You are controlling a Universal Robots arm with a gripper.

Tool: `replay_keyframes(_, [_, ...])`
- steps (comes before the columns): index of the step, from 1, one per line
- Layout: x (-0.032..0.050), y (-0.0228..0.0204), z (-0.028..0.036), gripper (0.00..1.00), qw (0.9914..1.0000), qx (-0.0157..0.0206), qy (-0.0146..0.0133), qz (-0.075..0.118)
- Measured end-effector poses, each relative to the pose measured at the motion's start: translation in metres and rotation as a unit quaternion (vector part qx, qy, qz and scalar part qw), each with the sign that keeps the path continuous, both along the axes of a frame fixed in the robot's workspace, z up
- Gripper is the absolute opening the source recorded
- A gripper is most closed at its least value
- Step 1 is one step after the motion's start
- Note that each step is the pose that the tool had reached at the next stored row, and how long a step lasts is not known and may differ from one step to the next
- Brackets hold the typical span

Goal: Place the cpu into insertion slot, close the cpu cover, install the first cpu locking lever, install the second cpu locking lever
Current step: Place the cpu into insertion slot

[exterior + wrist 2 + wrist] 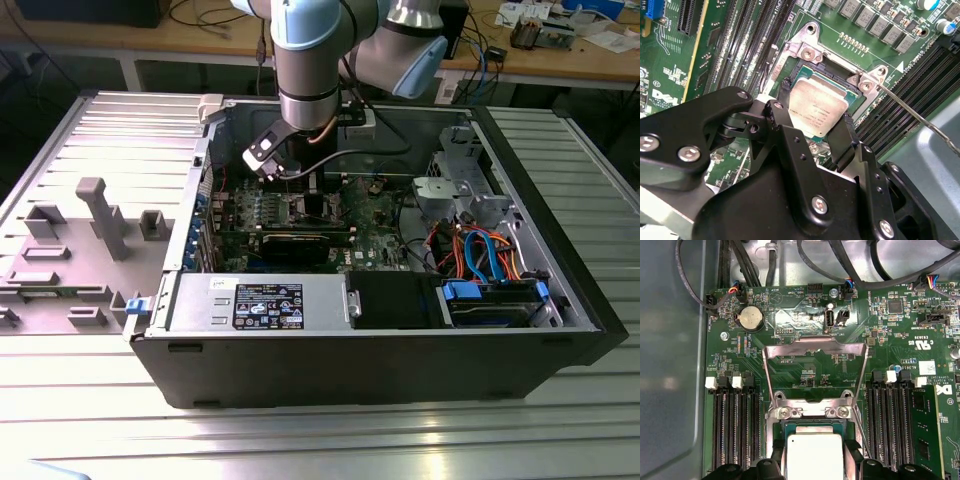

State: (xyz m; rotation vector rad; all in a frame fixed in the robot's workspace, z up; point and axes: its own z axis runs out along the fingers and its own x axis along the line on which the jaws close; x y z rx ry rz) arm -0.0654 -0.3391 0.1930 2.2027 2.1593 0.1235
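Fig.: my jaws pinching silver-grey square cpu (817,107) over silver-rimmed square insertion slot (826,64); thin silver windowed cpu cover (790,346) raised. Risk, as I judge: tilted release, bent contacts.

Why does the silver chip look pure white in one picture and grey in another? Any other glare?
First wrist view: light washes the cpu out to white on its metal top; second wrist view: the same top looks grey, with its print visible; exterior view: bright glare streaks lie on the ribbed metal table.
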Motion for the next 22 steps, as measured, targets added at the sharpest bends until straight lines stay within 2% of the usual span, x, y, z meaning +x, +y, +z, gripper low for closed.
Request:
replay_keyframes(8, [0.0007, 0.0003, -0.0007, 0.55, 1.0, 0.0005, -0.0006, 0.0])
replay_keyframes(9, [0.0009, 0.0002, -0.0006, 0.61, 1.0, 0.0002, -0.0001, 0.0])
replay_keyframes(11, [0.0011, 0.0002, -0.0004, 0.61, 1.0, 0.0001, -0.0001, 0.0])
replay_keyframes(19, [0.0012, 0.0004, 0.0018, 0.61, 1.0, -0.0001, -0.0002, 0.0])
replay_keyframes(22, [0.0012, 0.0003, 0.0052, 0.61, 1.0, -0.0006, 0.0, 0.0])
